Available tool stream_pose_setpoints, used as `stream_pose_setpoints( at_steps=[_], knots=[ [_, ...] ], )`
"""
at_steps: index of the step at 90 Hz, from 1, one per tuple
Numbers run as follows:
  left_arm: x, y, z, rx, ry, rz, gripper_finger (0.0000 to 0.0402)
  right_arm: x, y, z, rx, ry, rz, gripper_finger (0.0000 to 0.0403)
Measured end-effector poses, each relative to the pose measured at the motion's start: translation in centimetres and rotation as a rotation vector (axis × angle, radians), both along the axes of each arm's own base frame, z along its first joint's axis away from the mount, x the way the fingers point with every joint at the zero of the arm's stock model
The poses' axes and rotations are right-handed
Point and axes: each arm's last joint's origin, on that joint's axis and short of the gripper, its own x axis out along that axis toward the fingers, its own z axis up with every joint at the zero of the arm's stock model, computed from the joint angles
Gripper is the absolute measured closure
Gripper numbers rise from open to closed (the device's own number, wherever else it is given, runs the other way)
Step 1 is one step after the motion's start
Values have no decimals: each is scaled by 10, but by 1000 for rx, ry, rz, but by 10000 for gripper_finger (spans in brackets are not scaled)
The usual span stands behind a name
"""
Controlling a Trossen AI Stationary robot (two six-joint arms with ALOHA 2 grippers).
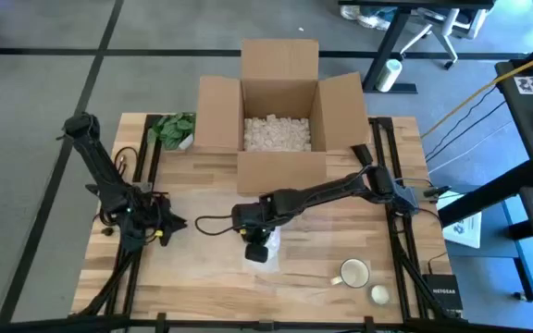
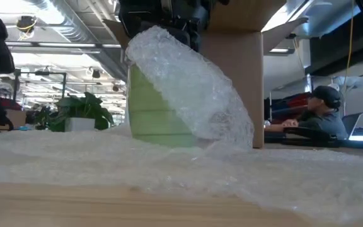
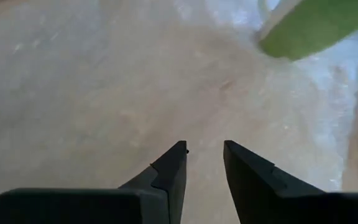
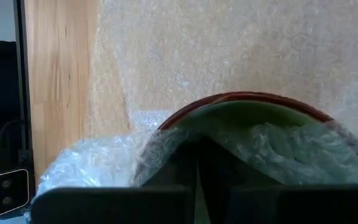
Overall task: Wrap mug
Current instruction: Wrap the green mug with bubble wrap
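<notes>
The green mug [image 2: 159, 116] stands upright on the bubble wrap [image 2: 188, 94] mid-counter [image 1: 192, 277], directly beneath the right hand [image 1: 259, 248], which pinches wrap against its rim. The left hand [image 3: 204, 165], slightly spread, waits well apart.

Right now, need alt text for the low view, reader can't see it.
A pale green ceramic mug stands on a clear bubble wrap sheet across the wooden table, one flap of wrap drawn up over its top by a dark gripper above. Behind: a brown cardboard box, a green potted plant, and a seated person.
</notes>
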Motion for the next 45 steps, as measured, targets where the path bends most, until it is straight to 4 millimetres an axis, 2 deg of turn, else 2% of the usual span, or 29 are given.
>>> stream_pose_setpoints(
  at_steps=[20,45],
  knots=[
    [-1,0,-1,-58,74,3,331,0,0,0,-1,-1,1,403],
    [0,-2,0,-88,74,-5,337,0,0,0,-1,-7,5,403]
  ],
)
